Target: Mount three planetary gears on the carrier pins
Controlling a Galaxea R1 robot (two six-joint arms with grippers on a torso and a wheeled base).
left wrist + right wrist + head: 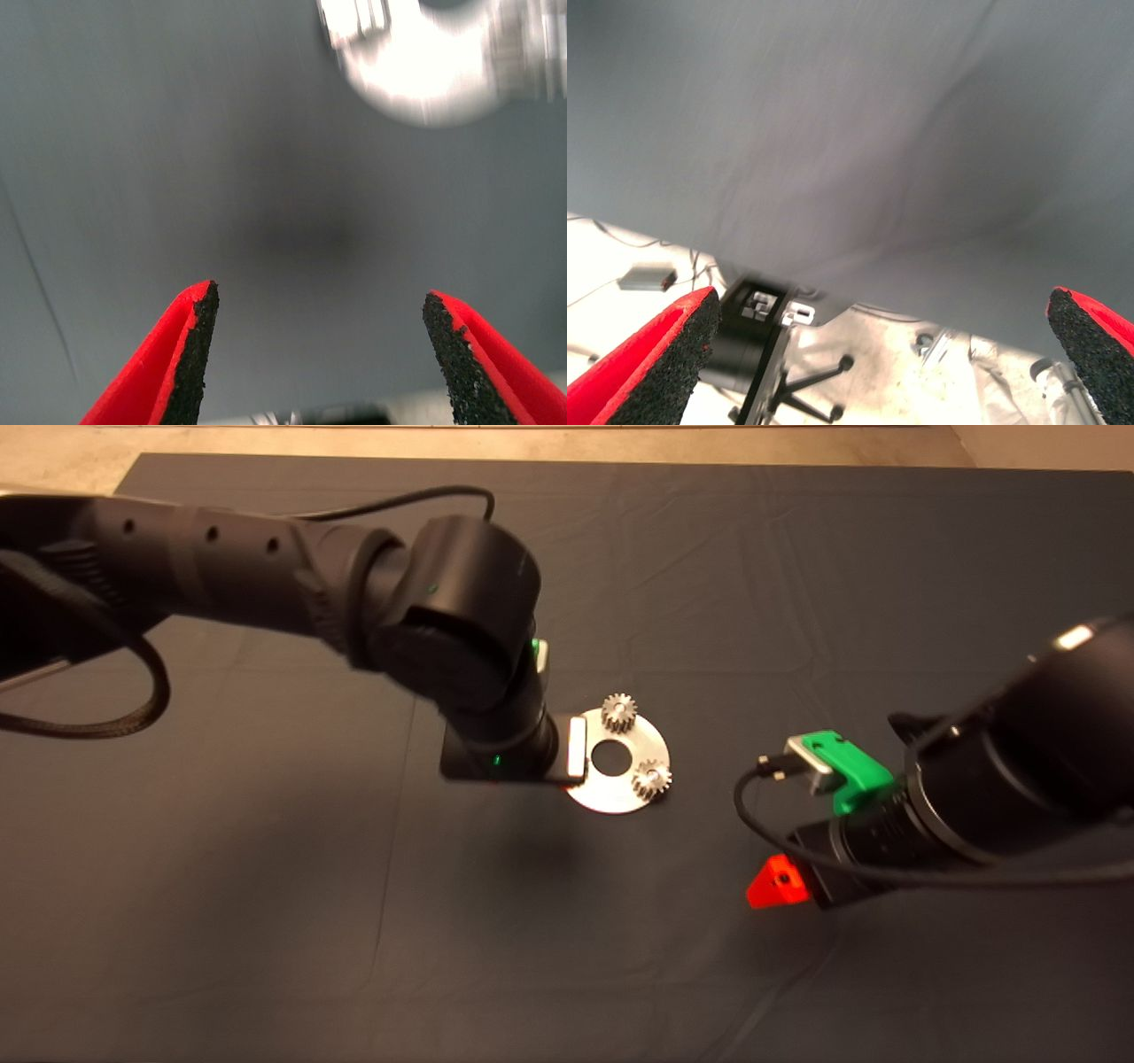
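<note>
Left gripper (319,354) open, empty above mat; three toothed gears (620,711) seated on disc (611,793).

Dim, warm-toned head view; both wrist views soft w/ blown highlights.

Head view: mat (797,584) darkest toward lower corners, lighter strip of floor along the far edge. Disc (620,784) is the brightest spot, glare on its face; soft shadow pools on mat just below the left arm. Left wrist view: disc (425,75) overexposed to white and smeared by blur, no detail; diffuse dark shadow patch mid-mat; fingers (190,363) fairly crisp. Right wrist view: floor (620,248) beyond mat edge washed out, mat creases soft, fingers (664,354) grainy but in focus.
</note>
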